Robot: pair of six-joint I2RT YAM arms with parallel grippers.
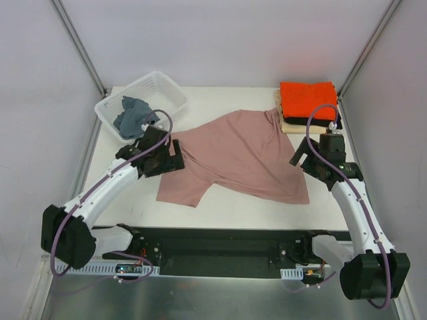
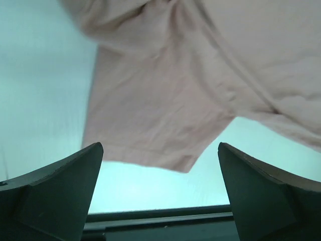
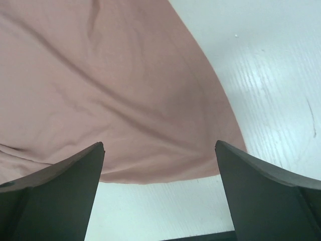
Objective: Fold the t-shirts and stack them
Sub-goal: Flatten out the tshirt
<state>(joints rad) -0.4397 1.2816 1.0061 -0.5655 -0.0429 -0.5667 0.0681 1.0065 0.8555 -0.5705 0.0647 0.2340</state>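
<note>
A dusty-pink t-shirt [image 1: 233, 157] lies spread and wrinkled across the middle of the white table [image 1: 227, 213]. A folded bright orange t-shirt [image 1: 308, 100] tops a stack at the back right, with a black one [image 1: 333, 124] and a cream one [image 1: 291, 125] under it. My left gripper [image 1: 163, 157] is open and empty over the pink shirt's left side; its wrist view shows a sleeve [image 2: 165, 90] ahead of the gripper [image 2: 160, 150]. My right gripper [image 1: 312, 160] is open and empty at the shirt's right edge; its wrist view shows the hem [image 3: 115, 85] beyond the gripper [image 3: 159, 148].
A white plastic basket [image 1: 167, 87] stands at the back left with a grey-blue cloth [image 1: 133, 115] in it. Grey walls with metal posts close in the table on three sides. The black arm mount runs along the near edge.
</note>
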